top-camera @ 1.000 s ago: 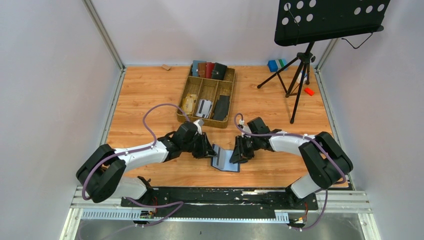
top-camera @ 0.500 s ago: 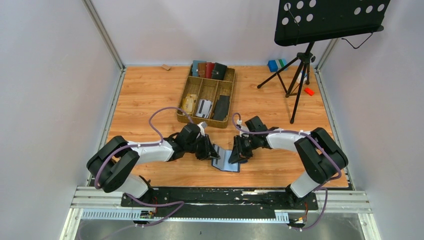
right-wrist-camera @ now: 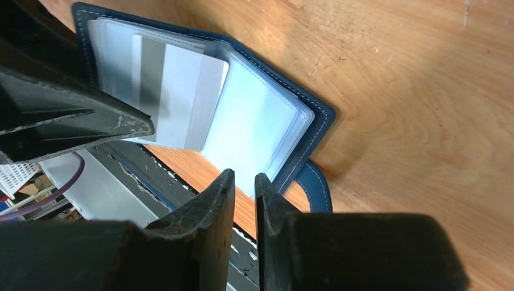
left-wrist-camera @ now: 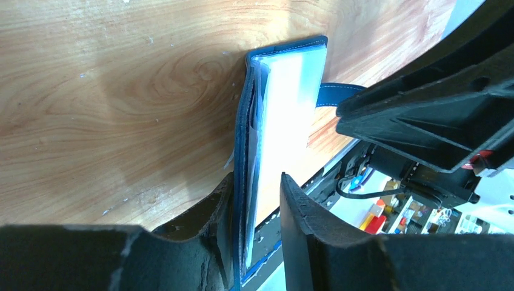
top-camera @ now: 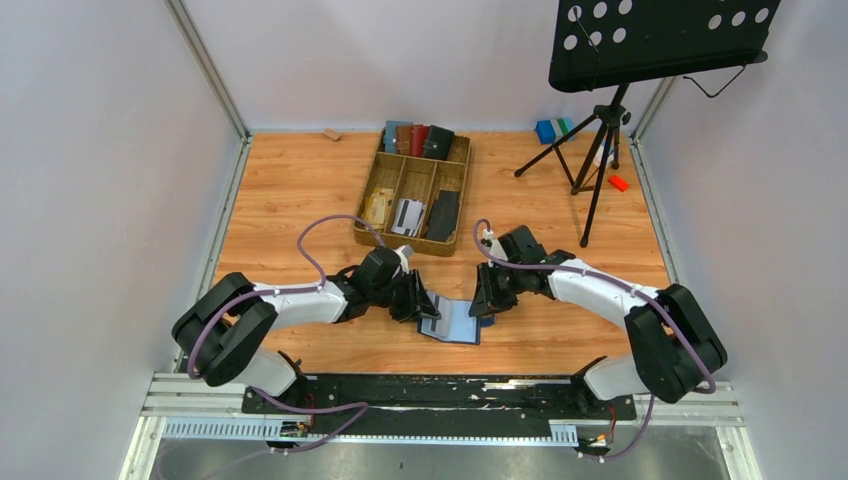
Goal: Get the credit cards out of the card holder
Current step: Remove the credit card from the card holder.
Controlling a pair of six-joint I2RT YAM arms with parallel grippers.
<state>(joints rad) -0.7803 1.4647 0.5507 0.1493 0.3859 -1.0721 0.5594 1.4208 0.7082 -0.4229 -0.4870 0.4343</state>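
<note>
The navy card holder [top-camera: 455,322] lies open on the table between my two grippers, its side tab [right-wrist-camera: 315,185] sticking out. A white and grey credit card [right-wrist-camera: 176,97] sits in a clear sleeve on its left half. My left gripper [left-wrist-camera: 257,177] straddles the raised left flap [left-wrist-camera: 285,91]: one finger lies against the cover and the other stands clear, so the jaws are open. My right gripper [right-wrist-camera: 244,174] is at the near edge of the right-hand sleeve, open by only a narrow slit with nothing seen in it.
A wooden tray [top-camera: 366,205] behind the holder contains loose cards [top-camera: 407,216] and a black holder, with more holders [top-camera: 417,138] standing at its back. A music stand tripod [top-camera: 600,150] is at the back right, near blue [top-camera: 547,130] and red [top-camera: 618,183] blocks.
My left jaws have widened around the holder's flap. The right gripper has shifted slightly to the right, and the holder lies a little flatter.
</note>
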